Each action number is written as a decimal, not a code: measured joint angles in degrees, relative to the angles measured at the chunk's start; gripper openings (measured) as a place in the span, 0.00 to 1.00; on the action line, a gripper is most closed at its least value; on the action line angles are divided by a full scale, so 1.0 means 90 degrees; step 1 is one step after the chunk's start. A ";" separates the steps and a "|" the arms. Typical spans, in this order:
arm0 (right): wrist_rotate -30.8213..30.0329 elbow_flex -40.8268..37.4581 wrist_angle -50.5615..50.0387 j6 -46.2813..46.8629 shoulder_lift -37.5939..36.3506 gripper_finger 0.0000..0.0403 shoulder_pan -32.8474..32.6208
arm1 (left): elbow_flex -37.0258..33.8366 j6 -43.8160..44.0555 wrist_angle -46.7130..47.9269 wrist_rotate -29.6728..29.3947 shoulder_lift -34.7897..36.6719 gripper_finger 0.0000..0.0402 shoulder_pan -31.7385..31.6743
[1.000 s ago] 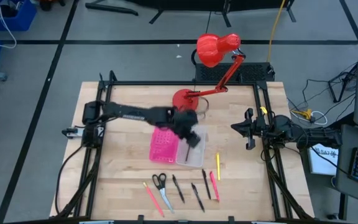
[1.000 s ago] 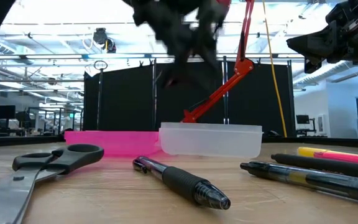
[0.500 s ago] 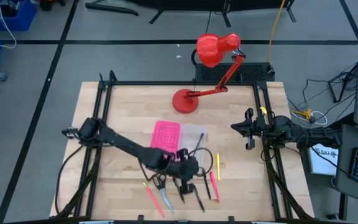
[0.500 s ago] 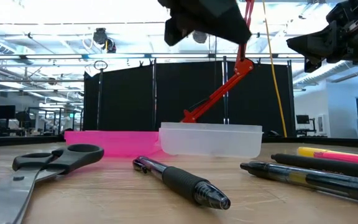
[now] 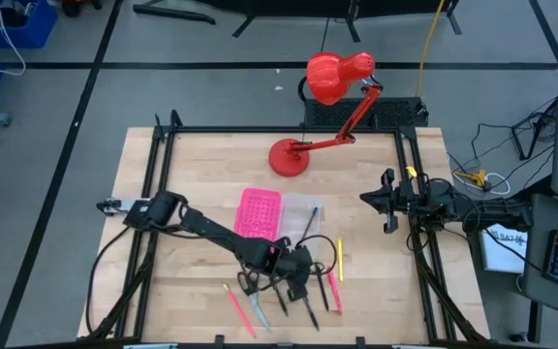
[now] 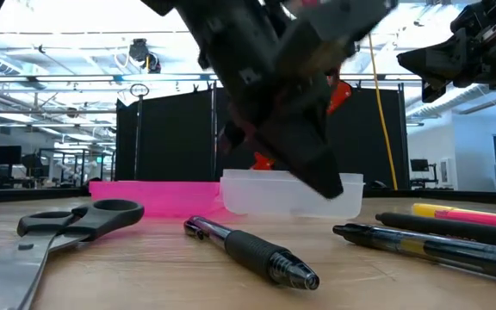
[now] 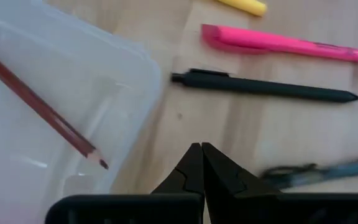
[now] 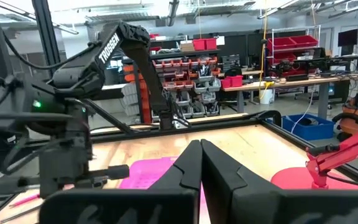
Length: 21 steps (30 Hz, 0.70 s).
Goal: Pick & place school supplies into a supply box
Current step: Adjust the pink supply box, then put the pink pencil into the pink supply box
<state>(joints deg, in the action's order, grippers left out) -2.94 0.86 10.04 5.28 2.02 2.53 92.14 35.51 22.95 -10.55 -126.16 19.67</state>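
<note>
I see the box [image 5: 277, 215] lying open just in front of the lamp [image 5: 329, 107], its clear tray [image 7: 48, 118] holding one red-brown pencil [image 7: 42, 107]. My left gripper [image 7: 201, 160] is clenched on nothing, above the pens [image 5: 308, 291] in front of the box. The left wrist view shows the pencil best; scissors [image 6: 54, 237] lie nearby on the wooden table [image 5: 192, 179]. The right gripper [image 8: 200, 155] waits clenched, right of the box.

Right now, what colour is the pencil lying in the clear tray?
Red-brown pencil with a dark tip, seen best in the left wrist view.
</note>
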 joint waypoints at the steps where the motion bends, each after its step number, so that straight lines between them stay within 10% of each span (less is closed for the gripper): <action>1: 0.0000 0.0000 0.0002 -0.0002 0.0000 0.00 0.0000 | 0.0000 0.0024 -0.0004 0.0001 -0.0038 0.00 -0.0058; 21: 0.0000 -0.0002 0.0000 -0.0063 -0.0002 0.00 -0.0001 | -0.0010 -0.1972 -0.0458 0.1208 0.0941 0.00 -0.0587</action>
<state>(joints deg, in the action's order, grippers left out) -2.94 0.84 10.04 4.71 2.00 2.52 92.05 17.76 18.83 0.33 -117.69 14.39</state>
